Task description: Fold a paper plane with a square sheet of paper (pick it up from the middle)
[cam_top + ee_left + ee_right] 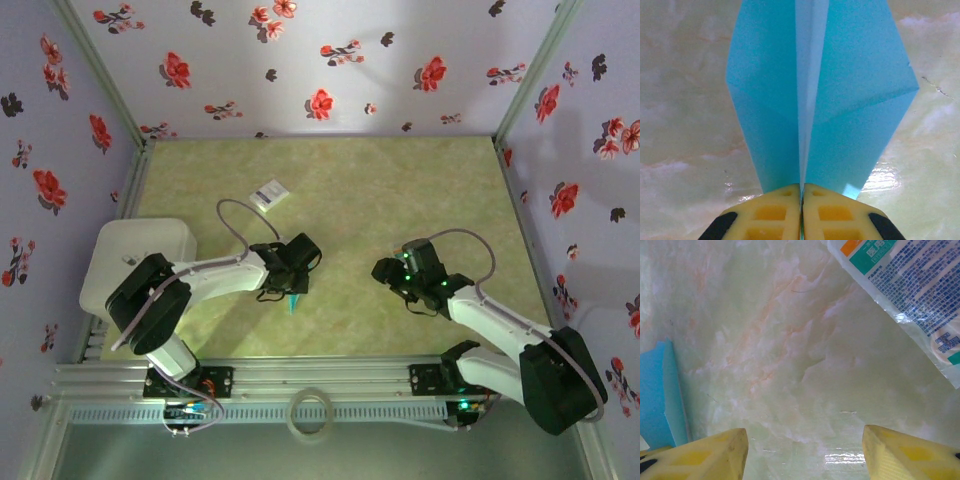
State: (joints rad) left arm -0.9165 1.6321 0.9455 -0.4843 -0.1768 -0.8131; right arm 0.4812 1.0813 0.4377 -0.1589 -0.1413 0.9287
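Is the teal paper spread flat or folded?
Folded. The left wrist view shows the teal paper as two panels meeting at a lengthwise centre crease, with diagonal fold lines; the left gripper is shut on it.

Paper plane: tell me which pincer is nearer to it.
Left. The left pincer is shut on the paper plane, gripping its centre fold; the right pincer stands open and apart, off to its right.

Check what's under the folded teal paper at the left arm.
Beneath the folded teal paper sheet, the glossy pale green marbled tabletop shows on both sides. The strip directly under the paper is covered, so anything lying there cannot be seen.
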